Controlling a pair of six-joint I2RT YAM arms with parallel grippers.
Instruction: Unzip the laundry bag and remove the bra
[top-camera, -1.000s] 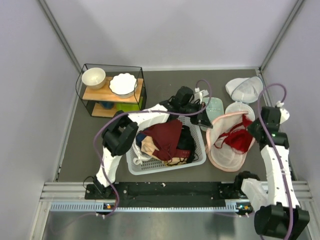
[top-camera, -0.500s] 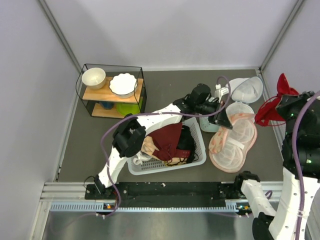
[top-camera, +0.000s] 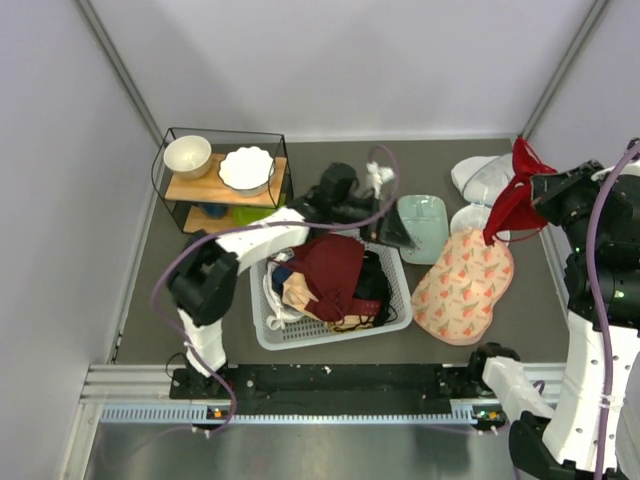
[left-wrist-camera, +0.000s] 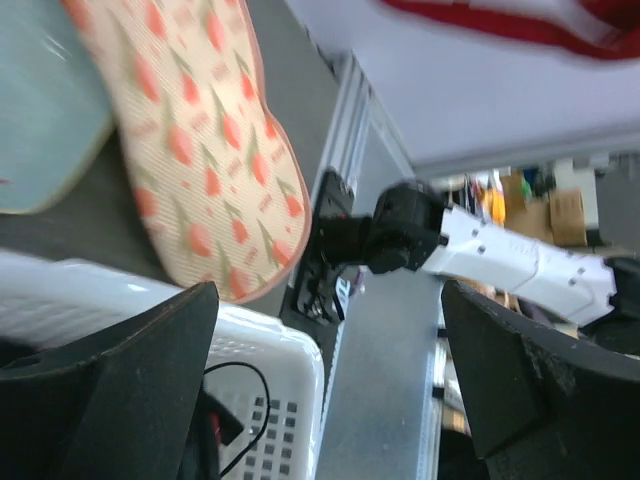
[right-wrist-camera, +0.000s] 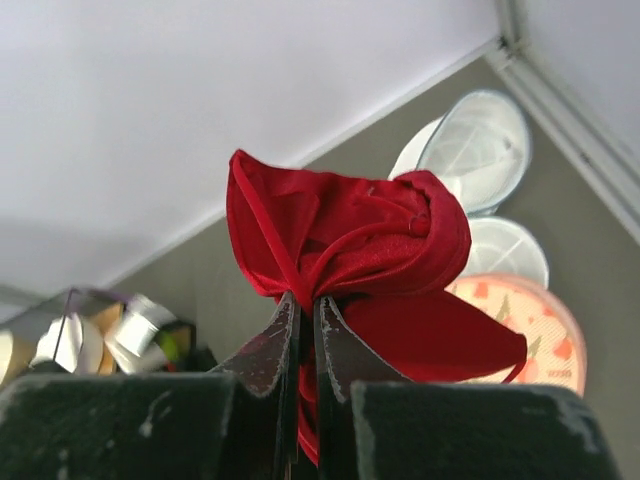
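Changes from half a second ago:
- The soft oval peach-pink laundry bag (top-camera: 463, 285), printed with red flowers and green leaves, no longer lies spread with its white mesh inside showing. It now rests flat, printed side up.
- The left end effector (top-camera: 392, 230) has left the bag's far edge and drawn back toward the left, over the far right corner of the white slotted plastic basket (top-camera: 262, 322).
- The bright red bra (top-camera: 515, 195), inside the bag one second ago, has shifted slightly farther from the near edge and hangs clear of the bag.

End effectors:
- The right end effector (right-wrist-camera: 305, 300) has its fingers pressed almost together, pinching a fold of the bra (right-wrist-camera: 350, 240). The bra dangles in the air above the white mesh domes (top-camera: 485, 175) at the far right of the grey tabletop (top-camera: 340, 165).
- The left end effector (left-wrist-camera: 327, 295) is spread wide, holds nothing and touches nothing.

Location of the task items:
- The laundry bag (left-wrist-camera: 200, 150) lies on the tabletop to the right of the basket, just beside the pale mint-green rectangular tray (top-camera: 425, 225).
- The bra is held aloft at the right.
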